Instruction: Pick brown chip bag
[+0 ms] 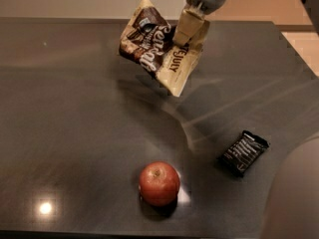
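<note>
The brown chip bag is a crinkly tan-and-dark-brown bag with white script lettering. It hangs in the air above the dark table, near the top middle of the camera view. My gripper comes down from the top edge and is shut on the bag's upper right edge. The bag dangles down and to the left from the grip, tilted, with its shadow on the table below.
A red apple sits on the table near the front middle. A small black wrapped bar lies at the right. Part of the robot's body fills the lower right corner. The table's right edge meets a light floor.
</note>
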